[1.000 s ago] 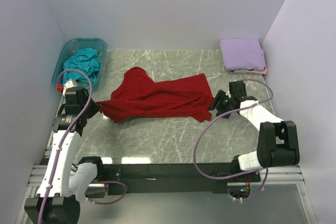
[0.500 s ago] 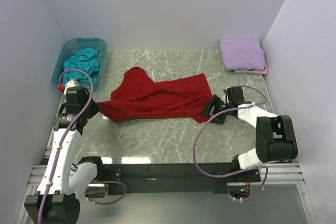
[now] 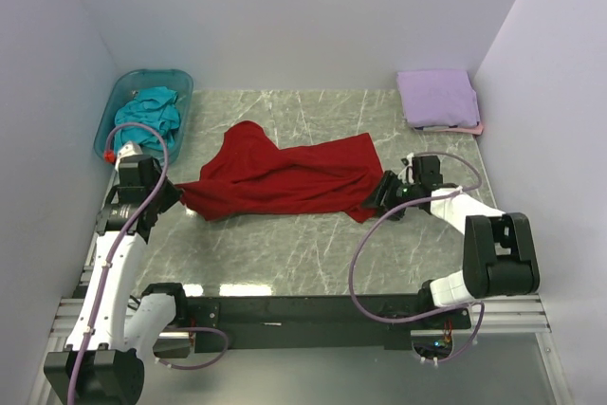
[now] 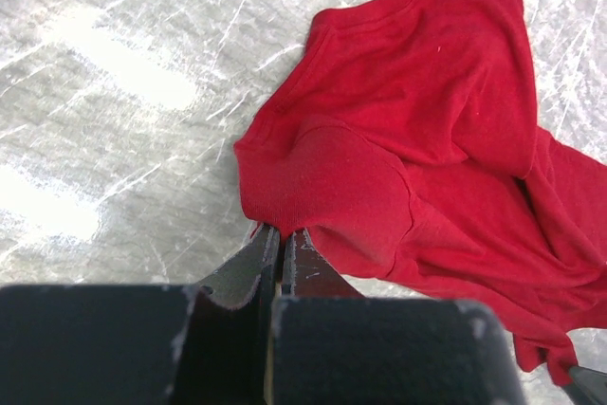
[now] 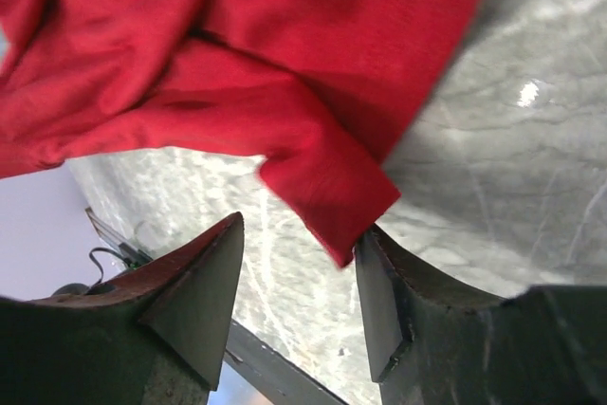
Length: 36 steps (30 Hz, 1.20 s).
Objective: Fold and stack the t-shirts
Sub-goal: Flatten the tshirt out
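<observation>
L gripper (image 4: 281, 251) clamped narrow on deep red t-shirt (image 3: 285, 177) edge; R gripper (image 5: 302, 267) spread wide, shirt corner betw its fingers; shirt crumpled on worktop (image 3: 285, 244).

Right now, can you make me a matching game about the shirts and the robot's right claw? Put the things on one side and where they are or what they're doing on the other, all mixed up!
Things:
1. red t-shirt
2. teal t-shirt
3. lavender t-shirt
4. right gripper

Place or state:
A. folded, at the far right corner of the table
B. open, with a corner of red cloth between its fingers
C. crumpled inside the plastic tub
D. stretched out across the middle of the table

Pairs: 1-D, 2-C, 3-A, 4-B
</observation>
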{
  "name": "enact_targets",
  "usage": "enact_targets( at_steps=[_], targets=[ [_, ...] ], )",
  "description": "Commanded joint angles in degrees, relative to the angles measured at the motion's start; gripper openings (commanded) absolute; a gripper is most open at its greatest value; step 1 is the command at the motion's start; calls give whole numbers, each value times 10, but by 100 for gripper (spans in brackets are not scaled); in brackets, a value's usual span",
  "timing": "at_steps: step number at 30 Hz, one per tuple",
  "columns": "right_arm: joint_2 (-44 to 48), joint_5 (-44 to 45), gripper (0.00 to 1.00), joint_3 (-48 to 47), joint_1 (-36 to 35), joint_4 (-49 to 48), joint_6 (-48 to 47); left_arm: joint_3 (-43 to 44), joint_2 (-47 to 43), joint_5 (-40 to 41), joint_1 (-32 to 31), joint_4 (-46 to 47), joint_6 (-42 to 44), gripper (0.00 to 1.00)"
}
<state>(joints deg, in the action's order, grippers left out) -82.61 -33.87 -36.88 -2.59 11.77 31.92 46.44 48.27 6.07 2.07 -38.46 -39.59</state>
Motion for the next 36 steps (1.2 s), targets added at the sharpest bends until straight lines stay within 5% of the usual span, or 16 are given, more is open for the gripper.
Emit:
enact_targets(
  at_steps=[1, 26, 32, 36],
  targets=[
    [39, -5, 56, -35, 3, 4, 3, 27, 1, 2, 2, 16, 10, 1],
    [13, 41, 45, 44, 3, -98, 75, 20, 4, -11, 2, 27, -1, 1],
    [27, 43, 25, 27, 3, -86, 87, 30, 15, -10, 2, 31, -7, 1],
    [52, 62, 0, -12, 6, -47, 96, 66, 40, -4, 2, 35, -13, 1]
  ],
)
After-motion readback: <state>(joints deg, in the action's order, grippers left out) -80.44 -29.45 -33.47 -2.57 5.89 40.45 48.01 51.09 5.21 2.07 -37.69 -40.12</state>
